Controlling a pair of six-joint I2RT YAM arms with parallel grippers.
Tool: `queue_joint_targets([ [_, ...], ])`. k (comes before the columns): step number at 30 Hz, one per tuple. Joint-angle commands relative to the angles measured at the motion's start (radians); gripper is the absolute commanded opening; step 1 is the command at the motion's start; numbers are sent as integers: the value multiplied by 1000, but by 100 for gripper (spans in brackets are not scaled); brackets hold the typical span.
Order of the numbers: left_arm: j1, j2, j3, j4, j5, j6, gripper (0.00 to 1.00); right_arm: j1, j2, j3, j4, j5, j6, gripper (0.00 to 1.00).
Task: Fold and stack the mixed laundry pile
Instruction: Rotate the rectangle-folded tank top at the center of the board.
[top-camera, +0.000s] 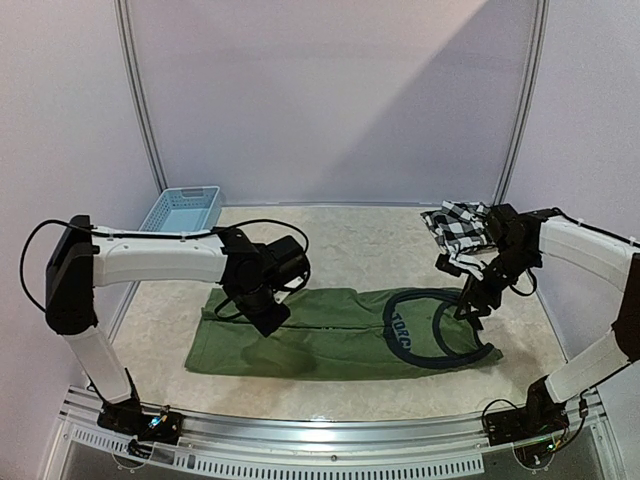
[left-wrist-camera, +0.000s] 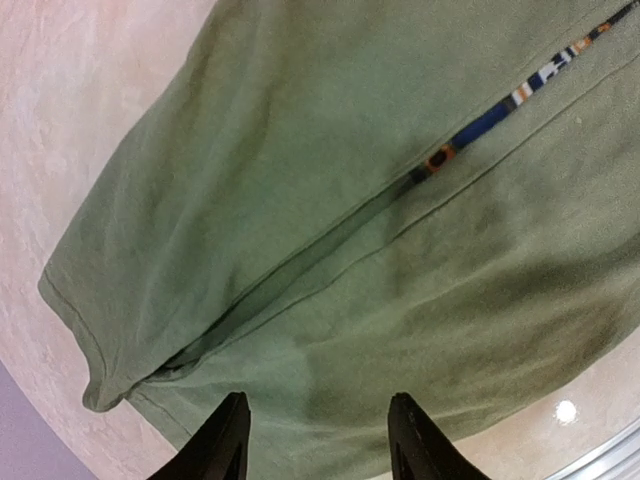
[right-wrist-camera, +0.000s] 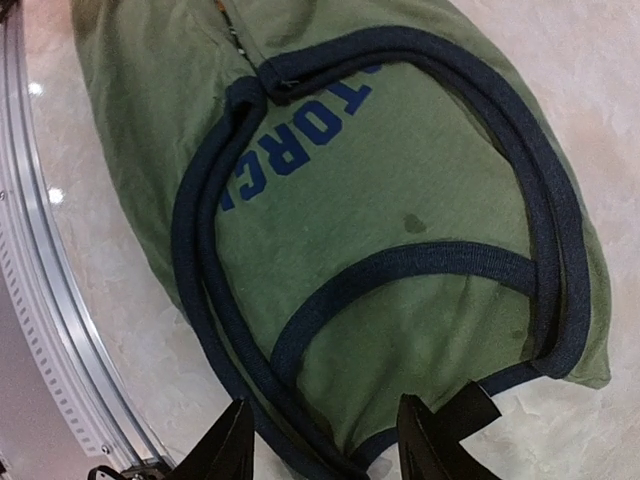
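The olive-green shirt (top-camera: 340, 340) lies lengthwise left-to-right in the lower frame. My left claw (top-camera: 272, 322) hangs over its hem end, my right claw (top-camera: 470, 308) over its collar, both half-open, empty.

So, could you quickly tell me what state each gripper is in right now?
Left gripper: open, empty, over the green shirt.
Right gripper: open, empty, over the same shirt.
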Motion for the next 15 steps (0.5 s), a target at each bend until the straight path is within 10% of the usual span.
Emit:
queue_joint_targets([
  [1,-22,-59,-57,-23,-4,-50,48,30,103,-17,62,136,101,47],
  [15,-56,-92,-273,108,132,-194,47,86,464,145,189,332,154,33],
])
